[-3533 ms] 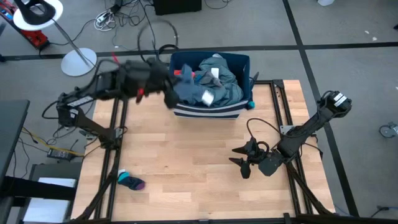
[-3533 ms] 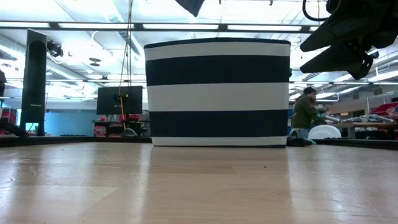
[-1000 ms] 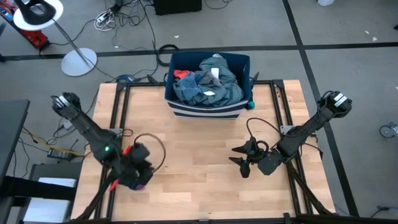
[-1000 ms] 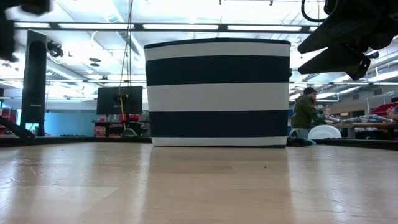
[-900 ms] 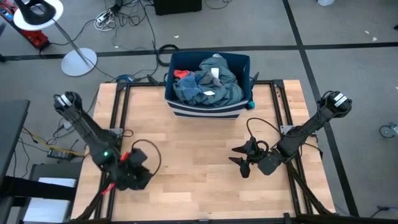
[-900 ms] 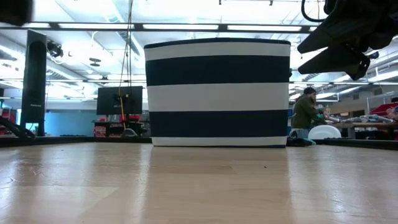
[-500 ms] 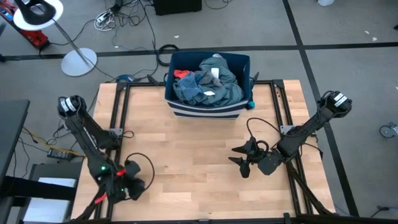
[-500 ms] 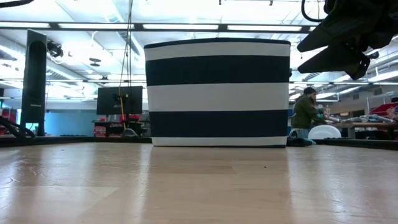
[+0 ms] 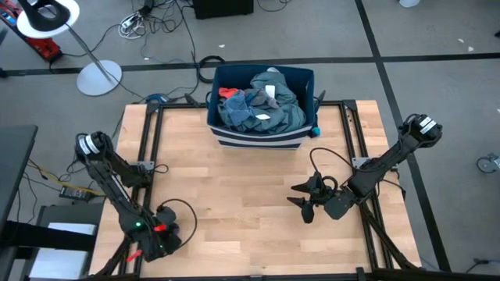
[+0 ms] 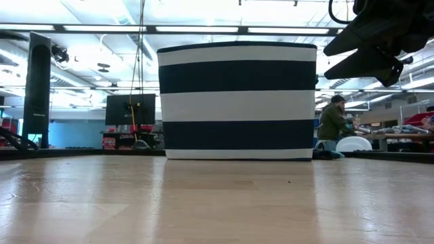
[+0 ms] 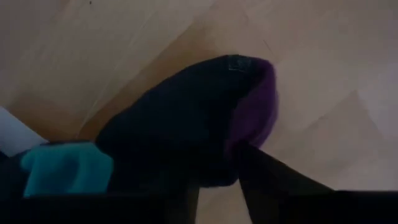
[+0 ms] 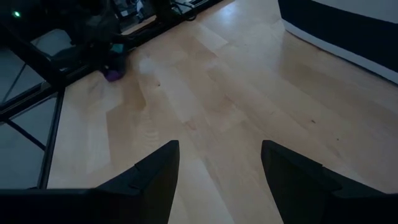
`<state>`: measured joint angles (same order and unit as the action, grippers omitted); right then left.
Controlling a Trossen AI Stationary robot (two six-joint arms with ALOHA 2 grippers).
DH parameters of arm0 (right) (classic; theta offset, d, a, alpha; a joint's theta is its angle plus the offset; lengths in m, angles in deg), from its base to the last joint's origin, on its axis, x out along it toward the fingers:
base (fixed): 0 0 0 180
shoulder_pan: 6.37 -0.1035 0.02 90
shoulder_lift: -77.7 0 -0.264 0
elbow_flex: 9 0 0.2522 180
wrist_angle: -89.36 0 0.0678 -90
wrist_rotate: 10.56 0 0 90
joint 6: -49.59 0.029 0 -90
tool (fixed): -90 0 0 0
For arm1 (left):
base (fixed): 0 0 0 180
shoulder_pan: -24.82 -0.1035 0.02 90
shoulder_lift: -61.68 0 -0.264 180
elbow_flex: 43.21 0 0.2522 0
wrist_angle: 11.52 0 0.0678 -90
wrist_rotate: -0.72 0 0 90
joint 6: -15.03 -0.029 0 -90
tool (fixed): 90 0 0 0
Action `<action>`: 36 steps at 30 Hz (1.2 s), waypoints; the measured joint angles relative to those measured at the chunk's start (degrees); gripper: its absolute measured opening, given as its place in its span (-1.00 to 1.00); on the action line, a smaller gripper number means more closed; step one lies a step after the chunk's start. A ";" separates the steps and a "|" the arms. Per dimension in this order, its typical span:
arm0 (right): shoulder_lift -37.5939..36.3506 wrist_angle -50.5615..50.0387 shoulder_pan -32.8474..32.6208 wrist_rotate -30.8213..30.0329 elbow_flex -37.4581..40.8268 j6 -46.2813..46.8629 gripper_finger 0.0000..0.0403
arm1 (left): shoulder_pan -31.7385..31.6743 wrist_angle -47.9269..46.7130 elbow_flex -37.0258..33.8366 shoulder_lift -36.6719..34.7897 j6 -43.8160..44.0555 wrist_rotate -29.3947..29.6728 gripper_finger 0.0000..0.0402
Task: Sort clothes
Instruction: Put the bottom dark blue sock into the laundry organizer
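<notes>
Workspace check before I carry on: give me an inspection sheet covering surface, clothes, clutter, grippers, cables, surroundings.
Surface: wooden table, bare in the middle.
Job's things: clothes heaped in the striped bin at the far edge; a small black, purple and teal sock at the near left corner.
Clutter: nothing seen.
Grippers: left gripper down over the sock, fingers around it; right gripper open, waiting over the table's right half.
Cables: loops on both arms; more on the floor behind.
Surroundings: lamp stand, a person far off.

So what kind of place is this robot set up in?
Probably a robotics lab or workshop: long ceiling strip lights, loose cables on the grey floor, and a person at a cluttered bench behind the wooden table.
</notes>
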<state>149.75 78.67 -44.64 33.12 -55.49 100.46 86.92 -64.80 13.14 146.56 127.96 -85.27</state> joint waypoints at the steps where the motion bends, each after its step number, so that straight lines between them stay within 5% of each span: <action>1: 0.00 0.00 0.00 0.00 0.00 0.00 0.13 | -0.08 0.11 0.03 0.64 -0.08 -0.39 -0.54; 6: 0.00 0.33 0.02 0.00 0.00 0.00 0.13 | -0.25 0.38 0.15 1.64 -0.56 -0.23 -0.95; 14: 0.00 1.18 0.02 0.01 0.00 -0.02 0.13 | -0.63 -3.81 5.42 0.26 0.01 2.77 -0.99; 24: 0.00 1.41 0.02 0.02 0.00 -0.02 0.13 | -2.22 -23.83 21.16 0.24 -3.45 11.43 -1.00; 36: 0.00 1.85 0.02 0.02 0.00 -0.02 0.13 | -17.49 -43.32 38.97 0.24 -27.58 17.57 -1.00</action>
<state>149.75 80.52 -44.61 33.14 -55.49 100.44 69.43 -108.12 52.12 146.80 100.38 -67.70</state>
